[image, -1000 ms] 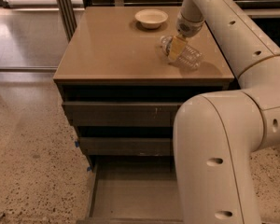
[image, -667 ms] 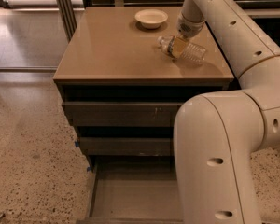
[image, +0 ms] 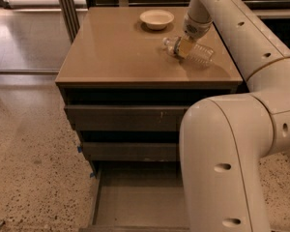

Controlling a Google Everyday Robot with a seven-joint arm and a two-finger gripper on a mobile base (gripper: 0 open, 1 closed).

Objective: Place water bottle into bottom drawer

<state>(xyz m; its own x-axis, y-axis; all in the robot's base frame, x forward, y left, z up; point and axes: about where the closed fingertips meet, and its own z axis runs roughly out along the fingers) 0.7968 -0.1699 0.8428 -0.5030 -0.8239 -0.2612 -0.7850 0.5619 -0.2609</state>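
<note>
Water bottle [image: 201, 55] barely shifted, lying on cabinet top [image: 116, 47] | gripper [image: 185, 46] fingers pinching its middle | bottom drawer [image: 135, 202] open

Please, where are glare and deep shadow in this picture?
Camera view: the floor at upper left shines with reflected light; the cabinet top is evenly lit; the gaps above the upper drawers are black with shadow; the bottom drawer is dim; the pincer, at the water bottle, is well lit.

Dim warm light, sheen on cabinet top [image: 116, 52], hand [image: 185, 47] at water bottle [image: 200, 55]
</note>
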